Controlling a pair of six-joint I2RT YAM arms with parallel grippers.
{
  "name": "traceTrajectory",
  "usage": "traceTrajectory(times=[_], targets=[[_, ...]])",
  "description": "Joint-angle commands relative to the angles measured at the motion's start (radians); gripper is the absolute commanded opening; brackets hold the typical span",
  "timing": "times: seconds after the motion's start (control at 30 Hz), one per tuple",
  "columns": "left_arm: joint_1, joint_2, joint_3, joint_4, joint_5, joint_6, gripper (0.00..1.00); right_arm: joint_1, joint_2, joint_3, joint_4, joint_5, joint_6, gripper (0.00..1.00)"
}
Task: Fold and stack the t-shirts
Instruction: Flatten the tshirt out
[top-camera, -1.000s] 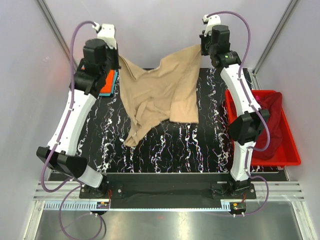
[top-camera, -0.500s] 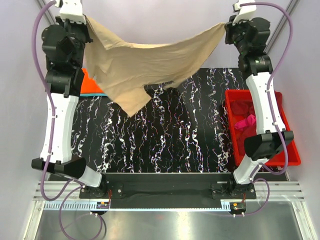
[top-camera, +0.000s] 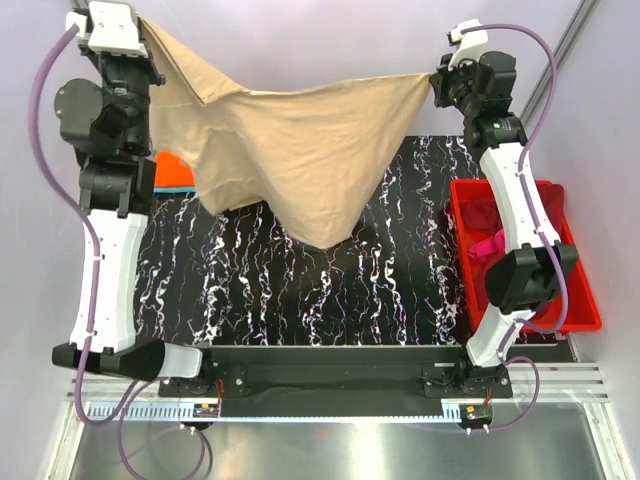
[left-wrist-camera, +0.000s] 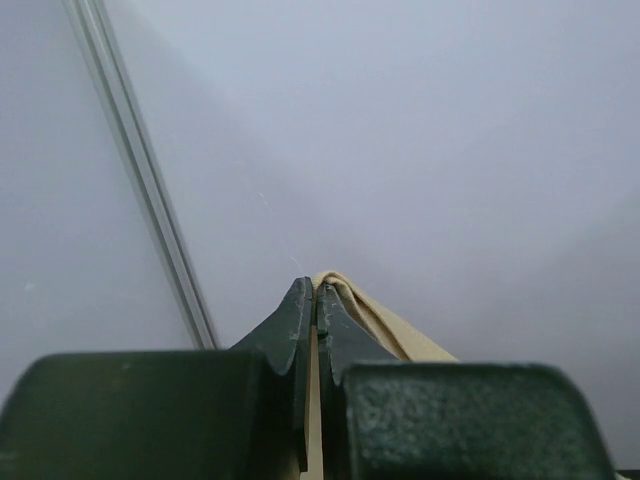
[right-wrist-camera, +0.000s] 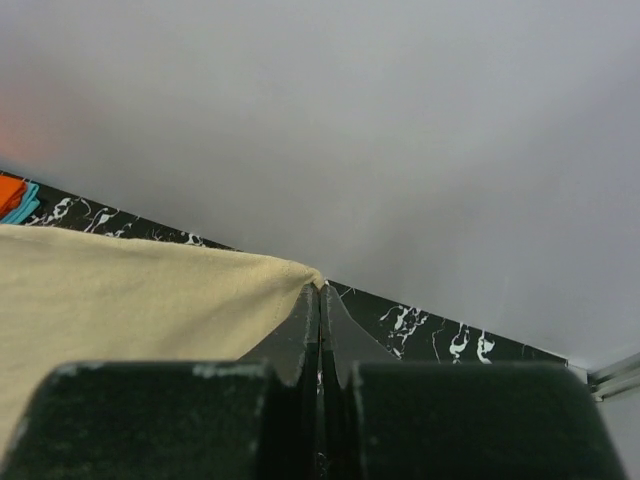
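Standing at the near edge of the black marbled desk (top-camera: 350, 290), both arms reach up and toward the far side. On the near right of the desk sits a red bin (top-camera: 583, 296), with a pink t-shirt (top-camera: 487, 243) and a maroon t-shirt (top-camera: 478, 213) lying crumpled inside, partly hidden by the right arm. Farther back, the tan t-shirt (top-camera: 300, 150) hangs spread between the two arms above the far half of the desk, its lowest fold drooping to a point over the middle. At the far left, an orange t-shirt (top-camera: 170, 168) and a light blue t-shirt (top-camera: 178, 187) peek out beside the left arm, below the tan cloth. The left claw (left-wrist-camera: 316, 290) is pinched tight on one top corner of the tan t-shirt. The right claw (right-wrist-camera: 320, 290) is clamped on the other.
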Motion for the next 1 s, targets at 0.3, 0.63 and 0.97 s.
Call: traceTrajectory(times=[0.3, 0.63, 0.97], targets=[[0.053, -0.022, -0.008, 0.181, 0.103, -0.022, 0.00, -0.010, -0.173, -0.054, 0.081, 0.026, 0.009, 0.00], [0.053, -0.426, -0.170, 0.041, 0.307, -0.082, 0.00, -0.008, -0.660, -0.385, 0.092, -0.162, 0.086, 0.00], [0.052, -0.660, -0.109, -0.072, 0.401, -0.088, 0.00, -0.008, -1.054, -0.499, -0.039, -0.293, 0.092, 0.00]])
